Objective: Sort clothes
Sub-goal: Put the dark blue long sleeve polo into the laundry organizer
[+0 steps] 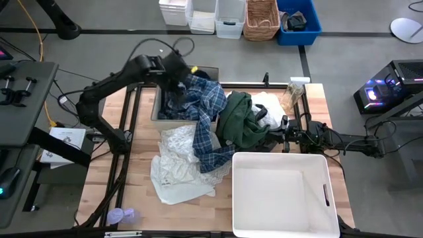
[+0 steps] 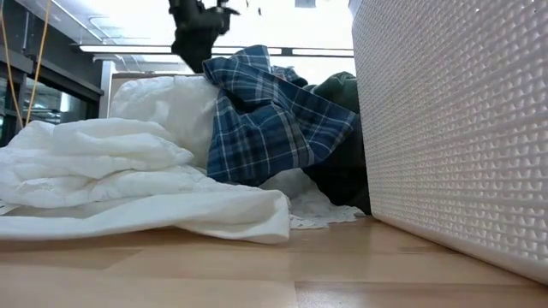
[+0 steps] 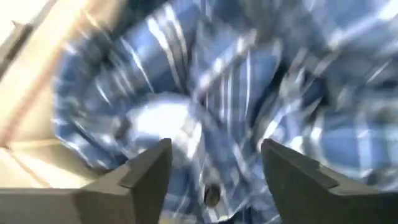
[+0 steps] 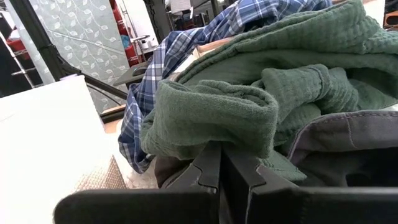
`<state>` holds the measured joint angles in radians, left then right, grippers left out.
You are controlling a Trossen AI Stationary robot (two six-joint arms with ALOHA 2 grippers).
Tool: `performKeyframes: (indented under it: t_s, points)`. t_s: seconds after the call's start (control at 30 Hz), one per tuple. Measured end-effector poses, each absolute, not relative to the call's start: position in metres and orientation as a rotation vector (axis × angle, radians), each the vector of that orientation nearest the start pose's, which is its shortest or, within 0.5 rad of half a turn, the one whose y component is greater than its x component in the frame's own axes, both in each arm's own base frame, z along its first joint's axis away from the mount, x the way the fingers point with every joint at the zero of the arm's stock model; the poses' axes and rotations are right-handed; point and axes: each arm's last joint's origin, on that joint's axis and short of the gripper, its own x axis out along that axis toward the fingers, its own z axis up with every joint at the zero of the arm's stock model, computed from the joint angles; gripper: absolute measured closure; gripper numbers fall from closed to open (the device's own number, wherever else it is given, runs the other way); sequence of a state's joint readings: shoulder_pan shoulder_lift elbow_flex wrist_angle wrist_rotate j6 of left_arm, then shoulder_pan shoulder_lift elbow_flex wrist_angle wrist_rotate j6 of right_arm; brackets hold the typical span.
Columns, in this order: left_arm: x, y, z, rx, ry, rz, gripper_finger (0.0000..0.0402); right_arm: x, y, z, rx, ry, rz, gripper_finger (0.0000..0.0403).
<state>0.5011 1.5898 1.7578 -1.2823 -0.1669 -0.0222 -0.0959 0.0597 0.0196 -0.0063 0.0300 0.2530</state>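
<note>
The blue-and-white plaid shirt [image 1: 198, 109] hangs out of a beige bin [image 1: 157, 106] onto the table; it also shows in the low view [image 2: 265, 120]. My left gripper [image 1: 177, 80] is open just above the shirt's bunched part in the bin [image 3: 217, 112]; I cannot tell whether it touches the shirt. The dark green garment [image 1: 239, 120] lies heaped at mid table, partly over a black-grey garment [image 4: 348, 137]. My right gripper [image 4: 221, 163] is shut at the green garment's right side. White lacy pieces [image 1: 177, 165] lie spread on the table's near left. My right gripper is shut on a rolled fold of the dark green garment [image 4: 217, 127] at the heap's right edge. The fingers come in level from the table's right. The fold covers the fingertips, so the layers do not show. The garment rests on the pile, slack.
A large white bin [image 1: 281, 195] stands at the near right, close to the right gripper. A small lavender object [image 1: 122, 215] lies at the near left edge. Another white piece [image 1: 269, 102] lies behind the green garment. Baskets and boxes stand on the floor beyond the table.
</note>
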Motion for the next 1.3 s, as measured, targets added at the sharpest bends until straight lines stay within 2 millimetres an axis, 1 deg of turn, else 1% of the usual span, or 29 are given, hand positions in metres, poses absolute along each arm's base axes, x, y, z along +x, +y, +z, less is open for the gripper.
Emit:
performKeyframes:
  t_s: [0.07, 0.13, 0.2, 0.23, 0.3, 0.33, 0.4, 0.47, 0.53, 0.6, 0.63, 0.7, 0.8, 0.87, 0.93, 1.07, 1.17, 1.3]
  points:
    - [0.258, 0.147, 0.399, -0.190, 1.054, 0.609, 0.0145, 0.100, -0.010, 0.165, 0.254, 0.030, -0.131, 0.0402]
    - [0.256, 0.144, 0.412, -0.162, 1.020, 0.551, 0.0135, 0.100, -0.010, 0.165, 0.254, 0.030, -0.131, 0.0402]
    - [0.258, 0.135, 0.420, -0.149, 0.997, 0.408, 0.0132, 0.100, -0.010, 0.165, 0.254, 0.030, -0.131, 0.0402]
    - [0.260, 0.127, 0.423, -0.149, 0.987, 0.313, 0.0132, 0.100, -0.010, 0.165, 0.254, 0.030, -0.131, 0.0402]
    - [0.268, 0.103, 0.424, -0.107, 0.982, 0.126, 0.0131, 0.100, -0.010, 0.165, 0.254, 0.030, -0.131, 0.0402]
    - [0.273, 0.087, 0.424, -0.045, 0.991, 0.050, 0.0131, 0.100, -0.010, 0.165, 0.254, 0.030, -0.131, 0.0402]
    - [0.283, 0.053, 0.423, 0.154, 1.010, -0.056, 0.0131, 0.100, -0.010, 0.165, 0.254, 0.030, -0.131, 0.0402]
    - [0.294, 0.017, 0.420, 0.400, 1.003, -0.142, 0.0131, 0.100, -0.010, 0.165, 0.254, 0.030, -0.131, 0.0402]
    - [0.301, -0.017, 0.415, 0.644, 1.012, -0.196, 0.0131, 0.100, -0.010, 0.165, 0.254, 0.030, -0.131, 0.0402]
    - [0.307, -0.045, 0.409, 0.864, 1.019, -0.237, 0.0131, 0.100, -0.010, 0.165, 0.254, 0.030, -0.131, 0.0402]
    - [0.310, -0.056, 0.405, 0.940, 1.024, -0.252, 0.0131, 0.100, -0.010, 0.165, 0.254, 0.031, -0.131, 0.0402]
    - [0.320, -0.071, 0.397, 0.978, 1.001, -0.264, 0.0131, 0.100, -0.010, 0.165, 0.254, 0.030, -0.131, 0.0402]
    - [0.334, -0.083, 0.380, 1.111, 1.064, -0.231, 0.0131, 0.100, -0.010, 0.165, 0.254, 0.030, -0.131, 0.0402]
    - [0.346, -0.083, 0.368, 1.151, 1.106, -0.191, 0.0131, 0.100, -0.010, 0.165, 0.254, 0.030, -0.131, 0.0402]
    - [0.356, -0.077, 0.355, 1.152, 1.164, -0.163, 0.0131, 0.100, -0.010, 0.165, 0.254, 0.030, -0.131, 0.0402]
    - [0.367, -0.069, 0.336, 1.169, 1.263, -0.147, 0.0131, 0.100, -0.010, 0.165, 0.254, 0.030, -0.131, 0.0402]
    - [0.372, -0.065, 0.328, 1.138, 1.295, -0.180, 0.0131, 0.100, -0.010, 0.165, 0.254, 0.030, -0.131, 0.0402]
    - [0.376, -0.058, 0.312, 1.087, 1.392, -0.233, 0.0131, 0.100, -0.010, 0.165, 0.254, 0.030, -0.131, 0.0402]
